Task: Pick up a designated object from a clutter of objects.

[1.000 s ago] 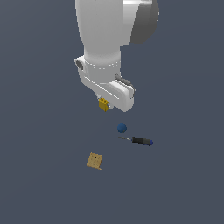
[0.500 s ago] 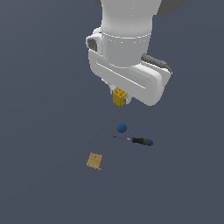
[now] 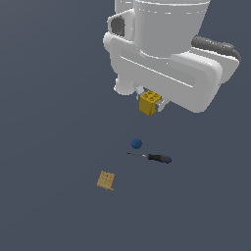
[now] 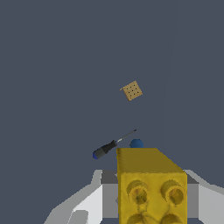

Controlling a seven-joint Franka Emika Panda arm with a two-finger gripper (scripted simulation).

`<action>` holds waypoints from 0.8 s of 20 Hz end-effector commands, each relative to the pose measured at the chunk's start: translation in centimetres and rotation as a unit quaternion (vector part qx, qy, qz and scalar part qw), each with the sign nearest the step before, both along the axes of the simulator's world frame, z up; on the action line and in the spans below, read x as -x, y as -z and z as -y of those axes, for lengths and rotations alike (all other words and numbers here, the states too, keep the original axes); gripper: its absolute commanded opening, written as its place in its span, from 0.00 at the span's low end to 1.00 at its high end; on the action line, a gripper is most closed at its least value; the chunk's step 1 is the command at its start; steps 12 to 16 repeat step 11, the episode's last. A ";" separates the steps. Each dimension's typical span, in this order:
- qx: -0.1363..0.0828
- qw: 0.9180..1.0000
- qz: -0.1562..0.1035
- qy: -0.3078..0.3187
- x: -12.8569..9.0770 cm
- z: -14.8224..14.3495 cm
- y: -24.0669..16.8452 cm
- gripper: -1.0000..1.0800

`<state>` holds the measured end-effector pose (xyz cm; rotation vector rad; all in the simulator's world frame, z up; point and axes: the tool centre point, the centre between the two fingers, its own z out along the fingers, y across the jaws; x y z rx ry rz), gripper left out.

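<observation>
1. Box: flat tan square lying on the grey floor, furthest toward the exterior view's left, well apart from the other loose items; in the wrist view it appears as a small dotted tan square
2. Ball: small blue sphere on the floor, just beside the screwdriver's tip; in the wrist view it is partly hidden behind the brick
3. Brick: yellow-orange, studs facing up and toward the exterior view's right, raised well above the floor directly under the white arm; in the wrist view it fills the foreground with round studs toward the camera
4. Gripper: clamped on the brick, its white fingers flanking the brick on both sides; largely hidden by the arm body in the exterior view
5. Screwdriver: lies flat, thin shaft pointing toward the exterior view's left, black handle with blue end toward the right; also visible in the wrist view
</observation>
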<state>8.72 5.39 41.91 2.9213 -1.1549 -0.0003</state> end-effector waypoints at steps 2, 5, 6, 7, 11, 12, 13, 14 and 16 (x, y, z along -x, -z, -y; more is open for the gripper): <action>0.000 1.000 0.000 0.000 -0.5 -0.5 -0.8 0.00; 0.000 1.000 0.000 0.000 -0.8 -0.8 -1.2 0.00; 0.000 1.000 0.000 0.000 -0.8 -0.9 -1.3 0.00; 0.000 1.000 0.000 0.000 -0.9 -0.9 -1.4 0.00; 0.000 1.000 0.000 0.000 -1.0 -1.0 -1.5 0.00; 0.000 1.000 0.000 0.000 -1.0 -1.0 -1.5 0.00; 0.000 1.000 0.000 0.000 -1.0 -1.0 -1.5 0.00; 0.000 1.000 0.000 0.000 -1.0 -1.0 -1.5 0.00; 0.000 1.000 0.000 0.000 -1.0 -1.0 -1.5 0.00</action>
